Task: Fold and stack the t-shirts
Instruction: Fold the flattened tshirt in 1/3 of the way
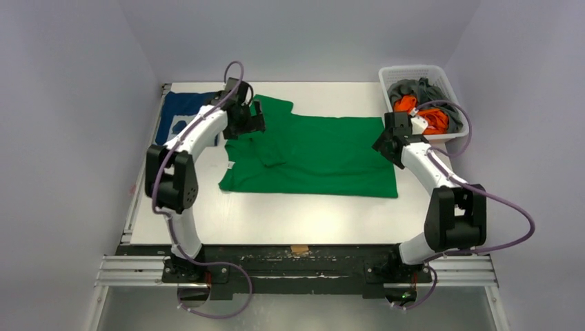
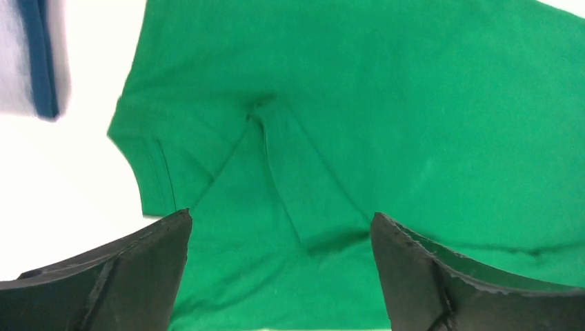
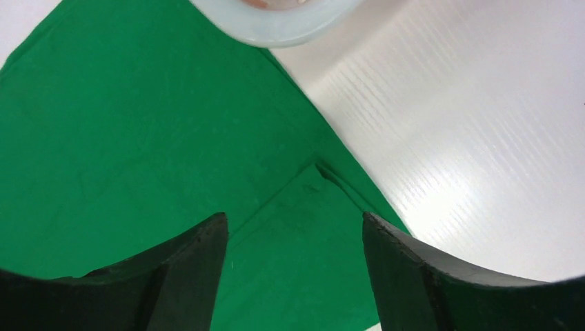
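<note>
A bright green t-shirt [image 1: 324, 155] lies spread flat on the white table [image 1: 276, 214], with its left sleeve folded in over the body. My left gripper [image 1: 256, 118] is open and empty, hovering over the shirt's far left sleeve area; the left wrist view shows its jaws [image 2: 281, 217] wide apart above the green cloth [image 2: 414, 103]. My right gripper [image 1: 383, 141] is open and empty above the shirt's right edge, jaws [image 3: 293, 217] apart over the green cloth [image 3: 124, 138]. A navy blue t-shirt [image 1: 178, 114] lies folded at the far left, its edge [image 2: 41, 69] showing in the left wrist view.
A white basket [image 1: 414, 67] stands at the back right, holding an orange shirt [image 1: 434, 121] and a grey shirt [image 1: 414, 89]; its rim [image 3: 276, 24] shows in the right wrist view. A bit of tape [image 1: 299, 249] sits at the table's near edge.
</note>
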Motion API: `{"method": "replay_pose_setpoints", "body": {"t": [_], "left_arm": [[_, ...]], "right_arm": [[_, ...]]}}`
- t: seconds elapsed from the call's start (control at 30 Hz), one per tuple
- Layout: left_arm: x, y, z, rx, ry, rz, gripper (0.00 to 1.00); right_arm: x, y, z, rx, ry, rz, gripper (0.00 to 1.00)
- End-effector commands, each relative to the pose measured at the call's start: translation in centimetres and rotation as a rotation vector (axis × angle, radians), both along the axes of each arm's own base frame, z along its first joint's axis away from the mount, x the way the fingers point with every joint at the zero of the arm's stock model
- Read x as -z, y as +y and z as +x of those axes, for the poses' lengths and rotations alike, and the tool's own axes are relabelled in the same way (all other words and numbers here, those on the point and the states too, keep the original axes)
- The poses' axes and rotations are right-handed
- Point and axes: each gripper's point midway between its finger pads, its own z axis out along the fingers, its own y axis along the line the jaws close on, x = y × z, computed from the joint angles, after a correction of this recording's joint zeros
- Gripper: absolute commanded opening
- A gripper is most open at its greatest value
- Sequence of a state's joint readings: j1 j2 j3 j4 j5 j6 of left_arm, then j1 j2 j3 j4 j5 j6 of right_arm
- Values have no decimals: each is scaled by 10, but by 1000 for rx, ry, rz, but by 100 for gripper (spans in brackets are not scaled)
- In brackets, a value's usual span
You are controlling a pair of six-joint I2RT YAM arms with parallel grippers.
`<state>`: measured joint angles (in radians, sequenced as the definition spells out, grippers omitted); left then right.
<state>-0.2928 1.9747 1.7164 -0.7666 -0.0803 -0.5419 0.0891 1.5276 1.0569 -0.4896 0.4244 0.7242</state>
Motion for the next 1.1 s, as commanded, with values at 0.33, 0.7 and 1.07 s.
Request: {"method": "replay_pose_setpoints", "body": {"t": [0.33,0.7,1.07], "left_arm": [[59,-36,-76,18,127,-332,100],[116,-8,-199,-38,335,-322,100],[77,0,-263,-55,209,-308,100]], "right_arm": [[59,128,-21,-478,83,263,78],[103,101,-130,-402,276,274,78],[65,102,-177,-498,187,327,78]]}}
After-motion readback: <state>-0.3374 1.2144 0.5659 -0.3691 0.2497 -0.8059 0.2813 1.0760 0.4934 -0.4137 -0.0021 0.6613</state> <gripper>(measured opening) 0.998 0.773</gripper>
